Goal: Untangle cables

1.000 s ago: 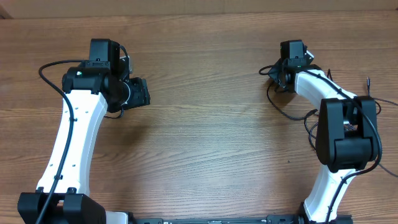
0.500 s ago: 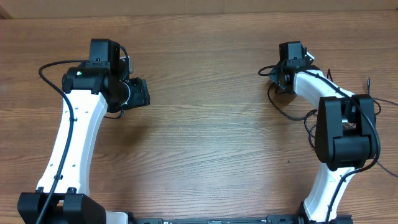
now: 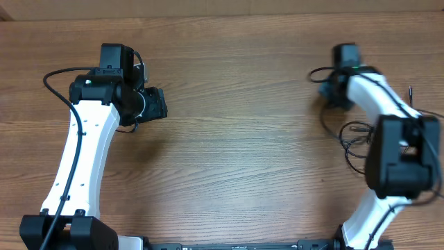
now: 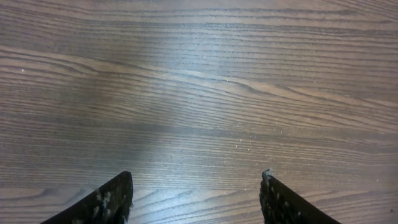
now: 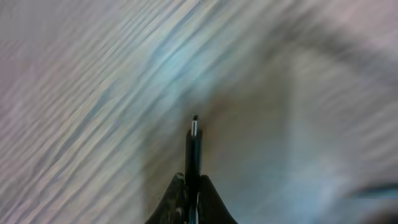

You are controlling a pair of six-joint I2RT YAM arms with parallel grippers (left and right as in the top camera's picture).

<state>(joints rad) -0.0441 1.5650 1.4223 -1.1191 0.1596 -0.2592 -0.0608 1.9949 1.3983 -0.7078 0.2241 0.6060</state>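
Observation:
The thin black cables (image 3: 349, 128) lie in loose tangled loops on the wooden table at the right, beside my right arm. One strand runs up to my right gripper (image 3: 331, 88). In the right wrist view the right gripper (image 5: 193, 180) is shut on a black cable plug (image 5: 194, 146) with a small metal tip that points away from the jaws; that view is motion-blurred. My left gripper (image 3: 154, 103) is at the left, far from the cables. In the left wrist view the left gripper (image 4: 196, 179) is open and empty above bare wood.
Another small plug tip (image 3: 411, 89) sticks up at the far right near the table edge. Thicker black cords run along both arms. The wooden table (image 3: 236, 153) lies between the two arms.
My right arm has swung to the right with the plug in its jaws, but the cable loops have stayed where they were. The left arm has not moved.

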